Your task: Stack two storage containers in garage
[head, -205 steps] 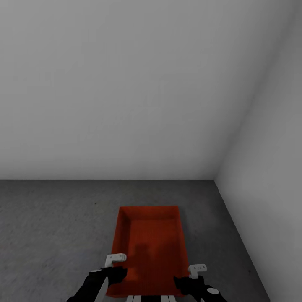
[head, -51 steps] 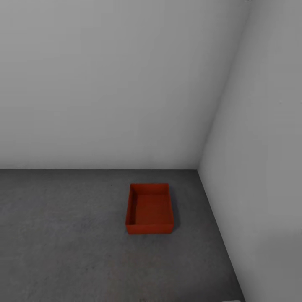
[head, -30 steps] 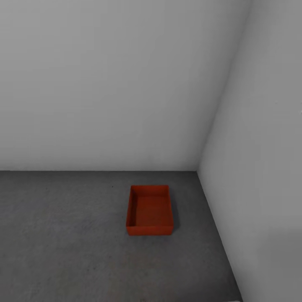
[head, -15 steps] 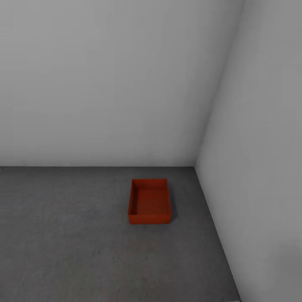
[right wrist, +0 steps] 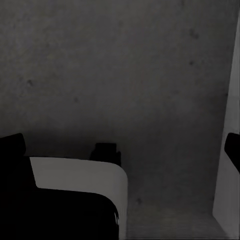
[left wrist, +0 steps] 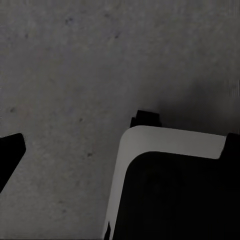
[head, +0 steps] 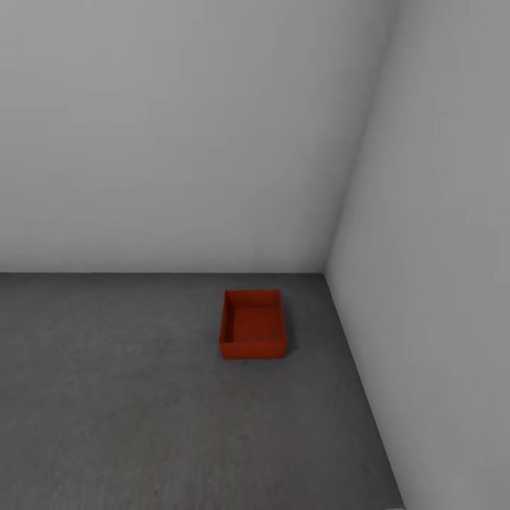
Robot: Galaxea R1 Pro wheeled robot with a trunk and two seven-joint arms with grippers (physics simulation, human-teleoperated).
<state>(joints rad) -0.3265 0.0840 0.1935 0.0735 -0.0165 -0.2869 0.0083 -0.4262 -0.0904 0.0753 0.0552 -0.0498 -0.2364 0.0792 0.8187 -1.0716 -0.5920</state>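
One rust-red open-top storage container (head: 253,326) sits empty on the garage's dark grey concrete floor (head: 127,411), close to the corner of two white-grey walls. Nothing touches it. The other container and the living room are out of view. In the left wrist view my left gripper (left wrist: 120,150) hangs over bare floor, its dark fingertips (left wrist: 10,155) wide apart at the picture's edges. In its own wrist view my right gripper (right wrist: 125,147) stands the same way, open, with a fingertip (right wrist: 233,150) at the edge and nothing between the fingers.
The back wall (head: 177,142) and the right wall (head: 439,248) meet just beyond the container. The floor stretches out to the left and towards me. My white and black base (left wrist: 165,145) shows under the left gripper and under the right gripper (right wrist: 80,172).
The camera has backed away, so the container looks smaller and farther off; it has not moved on the floor. Earlier both grippers were at its side rims; now they are off it.
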